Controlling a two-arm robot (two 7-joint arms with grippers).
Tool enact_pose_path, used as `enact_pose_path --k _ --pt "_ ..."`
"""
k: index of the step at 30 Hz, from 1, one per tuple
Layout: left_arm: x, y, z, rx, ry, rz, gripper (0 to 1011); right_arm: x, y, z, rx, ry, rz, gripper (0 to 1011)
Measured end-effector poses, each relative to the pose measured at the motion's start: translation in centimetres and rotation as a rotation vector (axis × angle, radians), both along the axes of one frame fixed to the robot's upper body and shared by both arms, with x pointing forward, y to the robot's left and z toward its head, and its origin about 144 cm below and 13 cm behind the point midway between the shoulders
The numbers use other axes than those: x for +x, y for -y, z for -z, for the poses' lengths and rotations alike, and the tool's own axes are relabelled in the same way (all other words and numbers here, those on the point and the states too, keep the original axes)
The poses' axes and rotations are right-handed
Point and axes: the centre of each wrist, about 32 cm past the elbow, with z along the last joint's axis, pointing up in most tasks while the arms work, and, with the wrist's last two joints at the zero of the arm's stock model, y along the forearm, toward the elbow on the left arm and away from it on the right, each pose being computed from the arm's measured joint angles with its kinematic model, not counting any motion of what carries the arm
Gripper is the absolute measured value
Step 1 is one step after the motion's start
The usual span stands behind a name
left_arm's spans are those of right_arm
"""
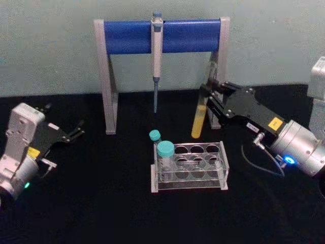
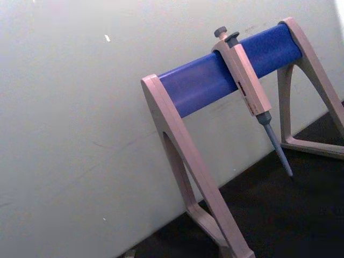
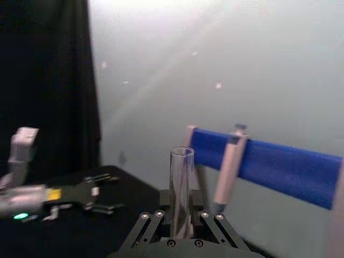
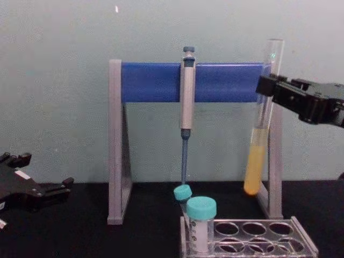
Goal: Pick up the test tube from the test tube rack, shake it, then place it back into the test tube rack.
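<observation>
Left gripper (image 1: 65, 118): rests low at the table's left side, well apart from the rack. Fingers spread, holding nothing. Judged parked, so the right arm has the middle to itself.

Tall grey-legged stand with a blue crossbar (image 1: 127, 35): at the back against the wall. A grey-blue pipette (image 1: 157, 61) hangs from the bar, tip down. Not part of this job.

Two short teal-capped vials (image 1: 165, 149): sit in the left end of the low clear plastic test tube rack (image 1: 223, 161). The rack's other round holes are open.

Long clear glass test tube with yellow liquid in its lower part (image 1: 199, 122): out of the rack, in the air above and behind the rack's right half, in front of the stand's right leg. Near upright, open mouth up, which I take to be deliberate, as there is no cap.

Right gripper (image 1: 207, 99): reaches in from the right, fingers pinching the tube on its upper part, well above the liquid. The grip leaves the round bottom free for re-entry into a hole.

Judgement: pick-up is done; the shake is in hand or due. The return calls for lining the bottom up over a free hole. Risk: spillage from the uncapped mouth.
</observation>
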Motion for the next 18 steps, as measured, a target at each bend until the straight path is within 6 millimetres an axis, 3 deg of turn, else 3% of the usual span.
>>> enact_pose_path --k 9,18 --pt "0.0 0.0 0.0 0.000 0.000 0.000 1001 0.0 2.2 -0.6 -0.036 -0.067 -0.120 216" --pt "0.0 0.0 0.0 0.000 0.000 0.000 1002 -0.6 4.7 -0.9 -0.093 -0.100 -0.055 216"
